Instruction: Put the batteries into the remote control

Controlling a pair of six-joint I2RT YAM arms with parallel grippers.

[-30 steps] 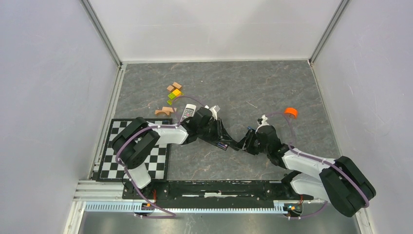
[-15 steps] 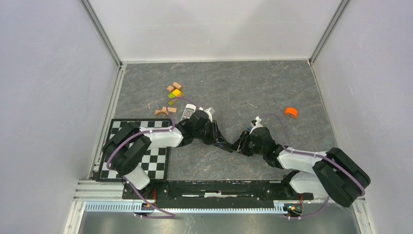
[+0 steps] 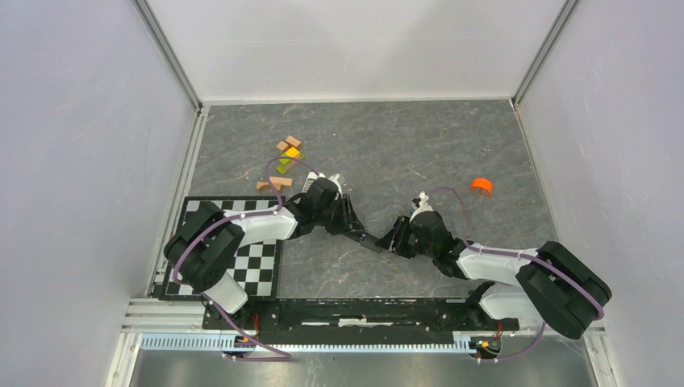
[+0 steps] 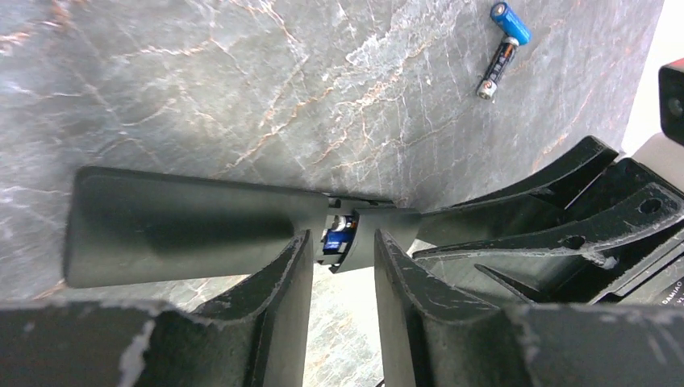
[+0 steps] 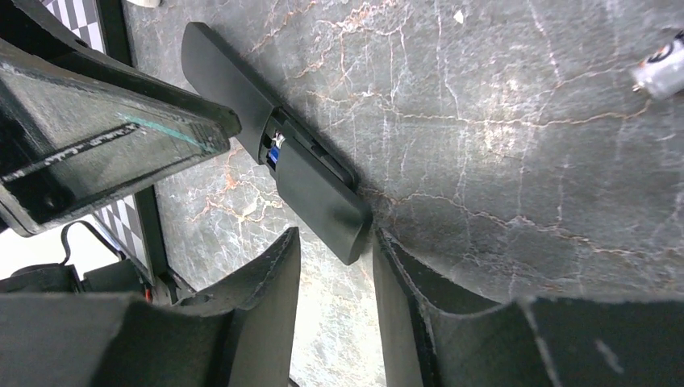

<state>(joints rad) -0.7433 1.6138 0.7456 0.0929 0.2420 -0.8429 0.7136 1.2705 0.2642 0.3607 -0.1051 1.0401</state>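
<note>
Right gripper [image 5: 335, 242] is standing open at one end of the black bar [image 5: 234, 72]. Left gripper [image 4: 343, 242] jaws are standing narrowly parted at its open bay, where a cell [image 4: 335, 234] is showing; no clear pinch there. Blue battery [image 4: 510, 14] and dark battery [image 4: 494, 68] are lying loose nearby, so loading looks unfinished. White remote [image 3: 308, 185] is mostly hiding behind the left wrist.

The slim black plastic remote control [image 3: 374, 242] lies mid-frame on the grey stone desk [image 3: 387, 137]; orange round cap [image 3: 481, 185] right, wooden blocks [image 3: 287, 151] upper left.
</note>
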